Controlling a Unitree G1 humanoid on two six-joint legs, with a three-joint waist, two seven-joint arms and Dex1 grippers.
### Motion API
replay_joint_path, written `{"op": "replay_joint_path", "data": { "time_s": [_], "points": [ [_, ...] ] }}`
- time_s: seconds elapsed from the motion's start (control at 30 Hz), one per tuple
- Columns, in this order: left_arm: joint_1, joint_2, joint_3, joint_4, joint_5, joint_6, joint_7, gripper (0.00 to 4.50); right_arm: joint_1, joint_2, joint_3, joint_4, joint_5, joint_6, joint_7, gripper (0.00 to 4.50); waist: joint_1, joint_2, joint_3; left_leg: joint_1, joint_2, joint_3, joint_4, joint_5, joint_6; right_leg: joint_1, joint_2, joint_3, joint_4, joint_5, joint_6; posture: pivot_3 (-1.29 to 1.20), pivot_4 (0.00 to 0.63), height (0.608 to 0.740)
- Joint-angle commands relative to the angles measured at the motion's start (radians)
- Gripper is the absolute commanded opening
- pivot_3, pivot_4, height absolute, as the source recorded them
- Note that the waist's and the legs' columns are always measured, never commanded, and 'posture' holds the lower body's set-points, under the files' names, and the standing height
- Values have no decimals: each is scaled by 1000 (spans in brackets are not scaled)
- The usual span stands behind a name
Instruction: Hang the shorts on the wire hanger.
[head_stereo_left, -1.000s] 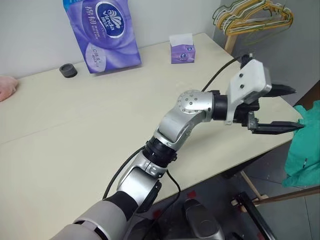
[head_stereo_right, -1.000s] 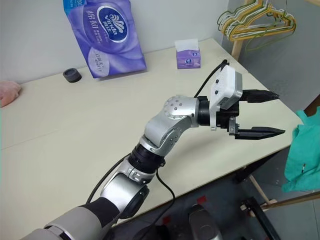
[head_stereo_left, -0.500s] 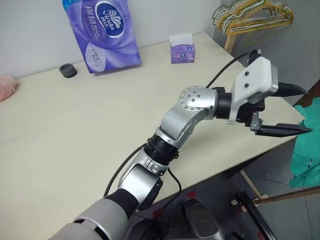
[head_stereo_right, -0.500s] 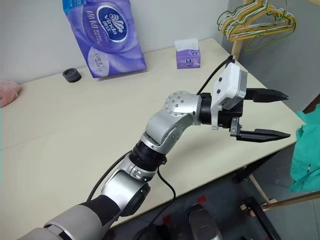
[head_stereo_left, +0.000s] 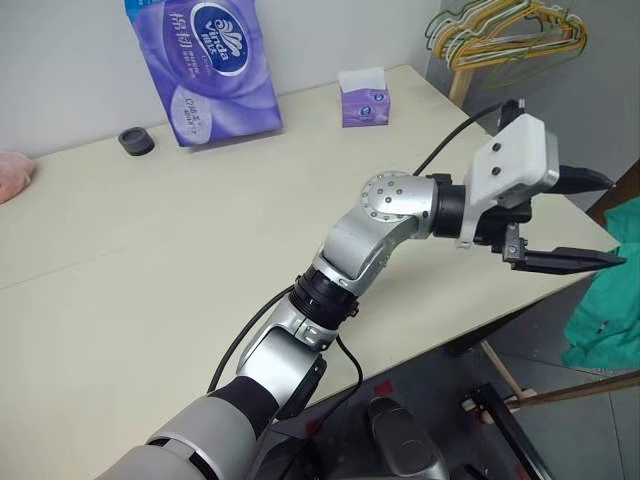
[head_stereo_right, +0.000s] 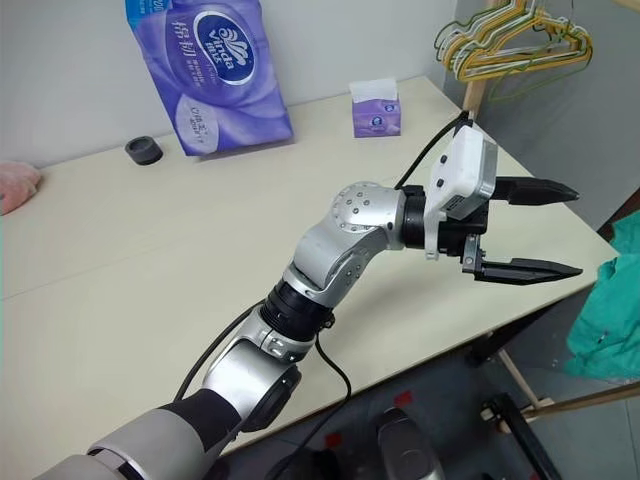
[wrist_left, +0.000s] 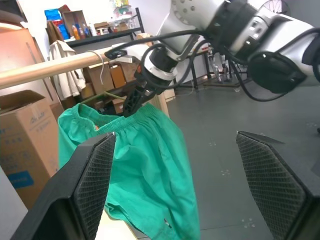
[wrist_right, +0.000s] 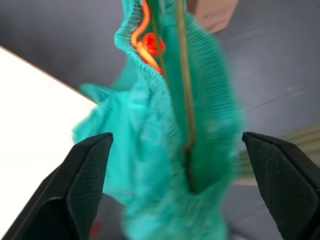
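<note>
Left wrist view: shorts (wrist_left: 145, 150) hang on the wire hanger (wrist_left: 100, 67) (rail-hung); both grippers' fingers (head_stereo_left: 560, 260) released.

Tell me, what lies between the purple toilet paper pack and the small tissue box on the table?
Nothing: between the toilet paper pack and tissue box, only bare table, seen in both eye views.

The shorts (wrist_right: 165, 150) look blurred, perhaps hiding most of the wire hanger (wrist_right: 182, 85).
</note>
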Motion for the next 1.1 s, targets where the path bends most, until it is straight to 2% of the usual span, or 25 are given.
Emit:
{"op": "replay_joint_path", "data": {
  "time_s": [0.03, 0.07, 0.1, 0.23, 0.37, 0.43, 0.5, 0.6, 0.63, 0.73, 0.83, 0.93, 1.0, 1.1],
  "points": [
    [-18, -14, 1, -13, 0, -16, 3, 4082, 63, -55, -95, -210, -19, 13, 83, 4464, 0, 2, -1, 0, 0, 0, 0, 0, 0, 0, 0, 0, 0, 0, 0, -379, 191, 740],
    [-16, -9, 1, -13, 1, -17, 2, 4082, 119, -77, -102, -253, -46, -20, 127, 4464, 0, 3, -2, 0, 0, 0, 0, 0, 0, 0, 0, 0, 0, 0, 0, -382, 187, 740],
    [-13, -1, 2, -12, 5, -18, 1, 4082, 92, -81, -98, -270, -31, -4, 131, 4464, -1, 3, -2, 0, 0, 0, 0, 0, 0, 0, 0, 0, 0, 0, 0, -384, 183, 740],
    [2, 34, 5, 1, 38, -35, 16, 4082, 140, -97, -52, -411, -56, -117, 189, 4464, -7, 5, -3, 0, 0, 0, 0, 0, 0, 0, 0, 0, 0, 0, 1, -373, 168, 740],
    [47, 96, 14, -5, 99, -42, 83, 4082, 134, 24, 41, -663, -20, -209, 175, 4464, -10, 4, -5, 0, 1, 0, 1, 0, 0, 0, 0, 0, 1, 1, 2, -355, 158, 740],
    [83, 136, 24, -18, 119, -29, 113, 4082, 93, 162, 106, -778, 17, -216, 135, 4464, -6, 4, -6, 0, 1, -1, 2, 0, 0, 0, 0, -1, 2, 2, 3, -332, 154, 740],
    [126, 186, 51, -30, 148, -1, 175, 4082, 67, 368, 182, -879, 28, -231, 59, 4464, -2, 4, -9, 0, 1, -2, 2, 1, -1, 0, 0, -1, 3, 2, 4, -279, 144, 740],
    [210, 253, 127, -57, 219, 38, 362, 4082, 118, 654, 366, -965, -45, -415, -65, 4464, 16, 0, -14, -1, 2, -5, 4, 1, -2, -2, -1, -2, 6, 3, 5, -237, 134, 740],
    [244, 268, 161, -75, 238, 60, 432, 4082, 139, 723, 430, -958, -94, -532, -92, 4464, 26, 1, -15, -2, 2, -4, 4, 1, -2, -4, -2, -2, 8, 3, 5, -223, 133, 740],
    [324, 276, 249, -124, 274, 125, 615, 4082, 186, 840, 582, -884, -231, -832, -122, 4464, 72, 1, -17, -12, -1, -4, 6, 6, -9, -23, -6, -2, 22, 6, -1, -156, 120, 740],
    [489, 261, 361, -233, 330, 145, 834, 4082, 192, 1015, 705, -733, -294, -1067, -156, 4464, 113, -13, -30, -19, -1, -7, 8, 10, -15, -33, -8, -5, 30, 7, -2, -119, 113, 740],
    [591, 247, 373, -292, 400, 140, 962, 4082, 190, 1108, 726, -616, -290, -1180, -125, 4464, 161, -17, -35, -18, 0, -9, 6, 11, -16, -34, -7, -8, 32, 7, -2, -38, 101, 740],
    [667, 221, 376, -337, 377, 140, 974, 4082, 183, 1171, 716, -535, -272, -1237, -123, 4464, 206, -21, -39, -19, -2, -10, 7, 11, -16, -33, -10, -10, 32, 8, -4, -4, 94, 740],
    [733, 199, 372, -366, 363, 116, 989, 4082, 173, 1211, 709, -454, -278, -1301, -108, 4464, 268, -28, -49, -19, -3, -12, 8, 12, -15, -32, -12, -13, 32, 10, -8, 24, 89, 740]
  ]
}}
